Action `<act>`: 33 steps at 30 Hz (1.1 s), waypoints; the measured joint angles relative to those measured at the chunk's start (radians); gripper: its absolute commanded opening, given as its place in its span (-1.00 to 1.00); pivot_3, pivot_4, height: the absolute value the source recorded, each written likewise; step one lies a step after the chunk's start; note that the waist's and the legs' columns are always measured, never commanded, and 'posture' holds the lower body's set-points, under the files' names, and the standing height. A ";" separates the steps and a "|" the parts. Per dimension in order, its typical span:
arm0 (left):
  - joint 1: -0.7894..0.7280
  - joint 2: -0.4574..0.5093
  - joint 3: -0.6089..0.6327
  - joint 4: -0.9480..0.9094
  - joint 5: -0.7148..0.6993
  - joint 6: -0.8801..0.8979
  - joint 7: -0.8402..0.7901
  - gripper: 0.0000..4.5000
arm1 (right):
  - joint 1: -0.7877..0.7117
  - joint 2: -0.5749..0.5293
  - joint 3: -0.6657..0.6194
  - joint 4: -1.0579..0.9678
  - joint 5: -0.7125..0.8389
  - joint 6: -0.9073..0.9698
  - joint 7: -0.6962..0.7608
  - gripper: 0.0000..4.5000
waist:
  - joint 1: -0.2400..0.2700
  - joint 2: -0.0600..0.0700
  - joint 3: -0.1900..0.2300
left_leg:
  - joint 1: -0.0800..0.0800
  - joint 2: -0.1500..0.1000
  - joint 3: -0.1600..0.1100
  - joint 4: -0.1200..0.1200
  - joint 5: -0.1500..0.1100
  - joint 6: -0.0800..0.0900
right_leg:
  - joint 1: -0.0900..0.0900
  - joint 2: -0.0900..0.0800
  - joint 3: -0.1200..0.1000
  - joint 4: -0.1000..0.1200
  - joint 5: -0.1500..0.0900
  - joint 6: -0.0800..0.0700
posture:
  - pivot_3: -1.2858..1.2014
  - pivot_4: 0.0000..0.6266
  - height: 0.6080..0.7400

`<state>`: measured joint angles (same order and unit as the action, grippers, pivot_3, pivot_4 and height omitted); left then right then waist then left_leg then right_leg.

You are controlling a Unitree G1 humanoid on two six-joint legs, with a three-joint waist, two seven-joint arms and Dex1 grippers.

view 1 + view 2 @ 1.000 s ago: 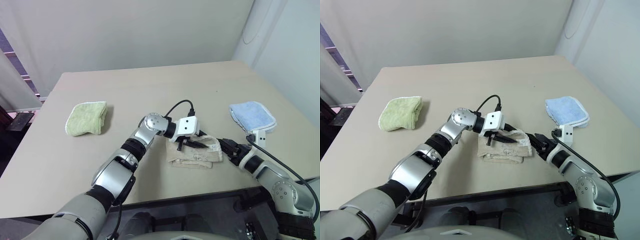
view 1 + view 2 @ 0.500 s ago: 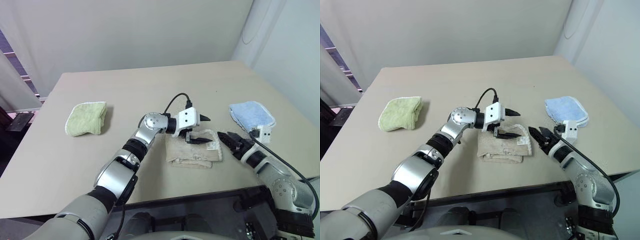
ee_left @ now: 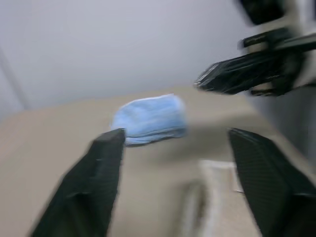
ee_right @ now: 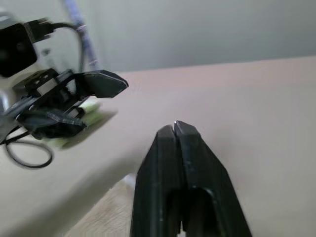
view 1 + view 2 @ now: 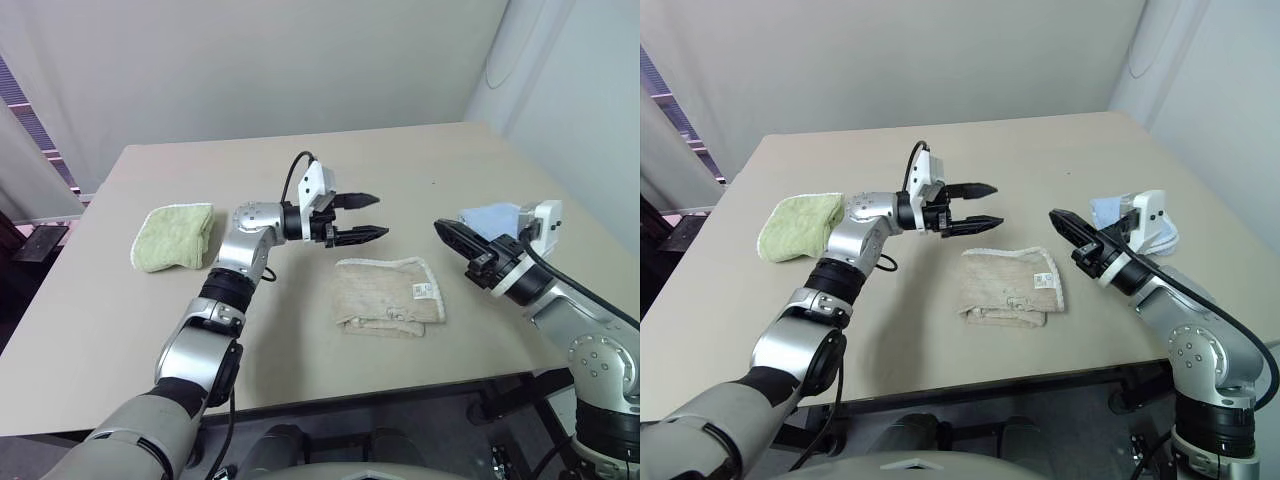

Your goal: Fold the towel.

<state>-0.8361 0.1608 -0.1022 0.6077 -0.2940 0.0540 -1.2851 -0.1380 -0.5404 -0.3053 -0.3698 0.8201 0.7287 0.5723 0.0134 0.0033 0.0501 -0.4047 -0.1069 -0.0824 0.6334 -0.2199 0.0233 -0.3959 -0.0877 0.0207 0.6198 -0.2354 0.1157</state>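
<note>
Left gripper (image 5: 368, 217) spread above table, beige towel (image 5: 388, 297) folded flat

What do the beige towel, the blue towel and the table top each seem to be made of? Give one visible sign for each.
Beige towel: looks like terry cloth, with a nubby matt surface, soft folds and a sewn label.
Blue towel: probably similar soft cloth, plump and folded with a pale edge.
Table: a smooth, matt tan board, perhaps laminate; the exact material is unclear.
</note>
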 measured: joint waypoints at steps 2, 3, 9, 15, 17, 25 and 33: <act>0.024 0.016 -0.002 -0.023 -0.003 0.032 -0.016 -0.44 | -0.006 0.000 0.028 0.041 -0.007 0.000 0.026 -1.00 | 0.000 0.000 0.000 | 0.001 0.000 0.000 0.000 0.000 0.000 | 0.001 0.000 0.000 0.000 0.000 -0.001 | 0.03 -1.00 1.00; 0.032 0.021 -0.003 -0.035 -0.003 0.049 -0.022 -0.58 | -0.014 0.000 0.040 0.070 -0.014 0.000 0.034 -1.00 | 0.000 0.000 0.000 | 0.001 0.000 0.000 0.000 0.000 0.000 | 0.001 0.000 0.000 -0.001 0.000 -0.002 | 0.03 -1.00 1.00; 0.129 0.046 -0.112 0.010 0.092 0.008 -0.036 -0.91 | -0.056 0.036 0.152 0.282 -0.112 -0.037 0.085 -1.00 | 0.000 0.000 0.000 | 0.008 0.000 0.001 -0.002 0.000 0.000 | 0.008 0.000 0.002 -0.003 -0.001 -0.005 | 0.03 -1.00 1.00; 0.173 0.008 -0.161 0.179 0.182 -0.109 0.014 -0.91 | -0.073 0.112 0.239 0.511 -0.244 -0.123 0.109 -1.00 | 0.000 0.000 0.000 | 0.009 0.000 0.001 -0.002 0.000 -0.001 | 0.007 0.000 0.002 -0.002 0.000 -0.003 | 0.03 -1.00 1.00; 0.172 0.003 -0.161 0.221 0.202 -0.151 0.026 -0.91 | -0.076 0.127 0.247 0.534 -0.266 -0.146 0.120 -1.00 | -0.002 -0.003 -0.003 | 0.013 0.000 0.001 -0.003 -0.002 -0.003 | 0.008 0.000 0.002 -0.003 0.000 -0.003 | 0.03 -1.00 1.00; 0.146 0.002 -0.139 0.292 0.214 -0.190 0.025 -0.91 | -0.083 0.164 0.237 0.566 -0.301 -0.172 0.129 -1.00 | -0.005 -0.011 -0.010 | 0.014 0.001 -0.001 -0.003 -0.002 -0.004 | 0.010 0.000 0.001 -0.003 -0.003 -0.003 | 0.03 -1.00 1.00; 0.126 0.070 -0.054 0.182 0.095 0.099 -0.070 0.10 | -0.053 0.160 0.153 0.421 -0.169 -0.031 0.148 0.02 | -0.005 -0.009 -0.009 | 0.010 0.000 -0.001 -0.004 -0.002 -0.003 | 0.005 0.001 0.002 0.000 0.000 -0.001 | 0.03 -1.00 1.00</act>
<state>-0.7098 0.2306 -0.1558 0.7901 -0.1989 0.1535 -1.3550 -0.1910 -0.3799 -0.1526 0.0513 0.6514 0.6979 0.7204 0.0087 -0.0055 0.0415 -0.3950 -0.1064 -0.0838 0.6296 -0.2219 0.0199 -0.3910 -0.0869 0.0225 0.6197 -0.2354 0.1150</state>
